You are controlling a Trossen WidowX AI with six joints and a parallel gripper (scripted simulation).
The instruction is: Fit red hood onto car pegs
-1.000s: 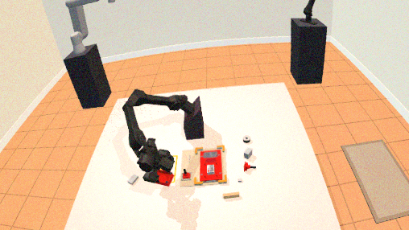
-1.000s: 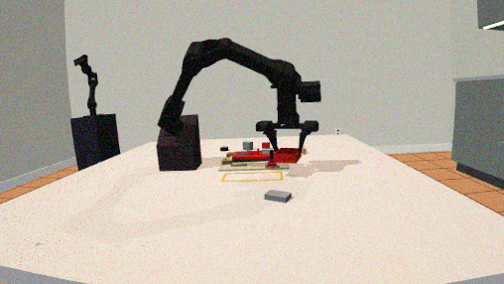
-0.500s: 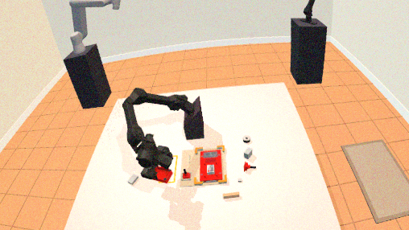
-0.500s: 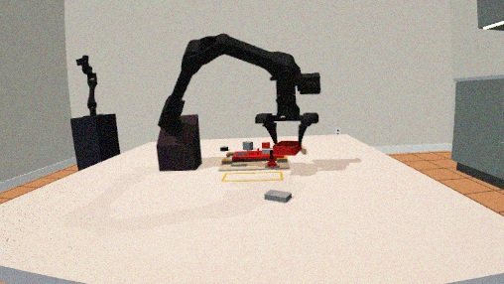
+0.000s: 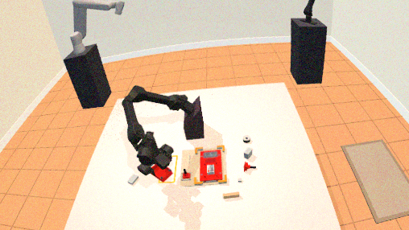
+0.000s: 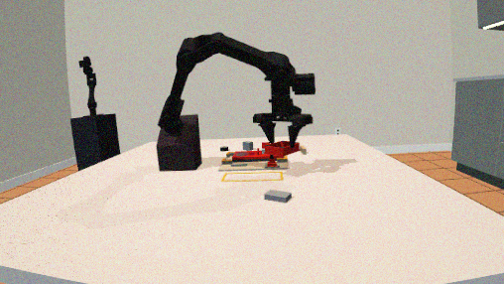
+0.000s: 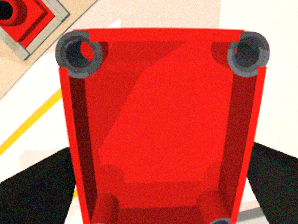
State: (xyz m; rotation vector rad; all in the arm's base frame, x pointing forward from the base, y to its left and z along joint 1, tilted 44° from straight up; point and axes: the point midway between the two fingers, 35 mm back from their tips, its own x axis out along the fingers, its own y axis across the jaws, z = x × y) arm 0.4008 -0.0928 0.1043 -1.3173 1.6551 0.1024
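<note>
The red hood (image 5: pixel 163 174) (image 6: pixel 281 150) (image 7: pixel 160 110) hangs above the table, its hollow side up towards the wrist camera and its roof down. Grey-ringed corner bosses with holes show in the wrist view. My gripper (image 6: pixel 282 143) (image 7: pixel 161 154) is shut on the hood, one finger against each long side wall. The red chassis (image 5: pixel 216 160) (image 6: pixel 244 156) sits in the jig (image 5: pixel 189 158), between orange corner brackets, to the right of the hood in the top view. A grey engine block (image 5: pixel 210 169) is on its deck. The pegs are too small to make out clearly.
A yellow outline (image 5: pixel 176 162) (image 6: pixel 253 180) (image 7: pixel 30 121) lies beside the jig. A small red piece with a black stick (image 5: pixel 186 175) stands on the jig's board. A grey block (image 5: pixel 133 179) (image 6: pixel 278 196) lies left; a grey cube (image 5: pixel 248 153), red piece (image 5: pixel 247 166) and wooden block (image 5: pixel 231 195) lie right.
</note>
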